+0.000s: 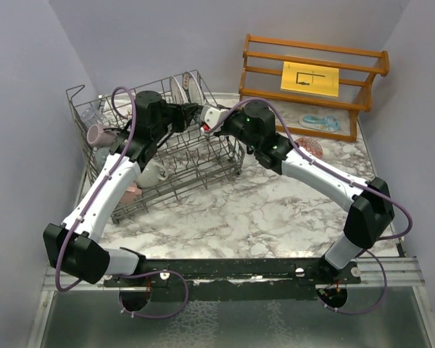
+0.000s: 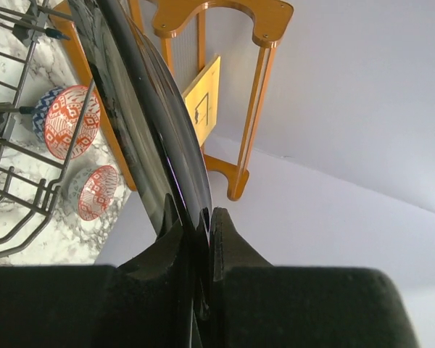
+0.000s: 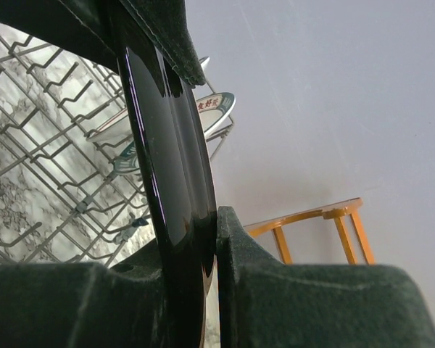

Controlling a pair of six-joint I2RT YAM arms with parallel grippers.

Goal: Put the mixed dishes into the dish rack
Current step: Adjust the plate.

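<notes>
A glossy dark-rimmed plate stands on edge above the dish rack, held from two sides. My left gripper is shut on its rim. My right gripper is shut on the same plate from the opposite side. In the top view both grippers meet over the rack's far right part, left gripper facing right gripper, and the plate is mostly hidden between them. A blue-rimmed lettered plate stands in the rack's tines. Two red-patterned bowls lie on the table outside the rack.
A mauve mug, a white mug and a pink mug sit in the rack's left half. The orange wooden shelf with a yellow card stands at the back right, with a light-blue item on its base. Walls close in on both sides.
</notes>
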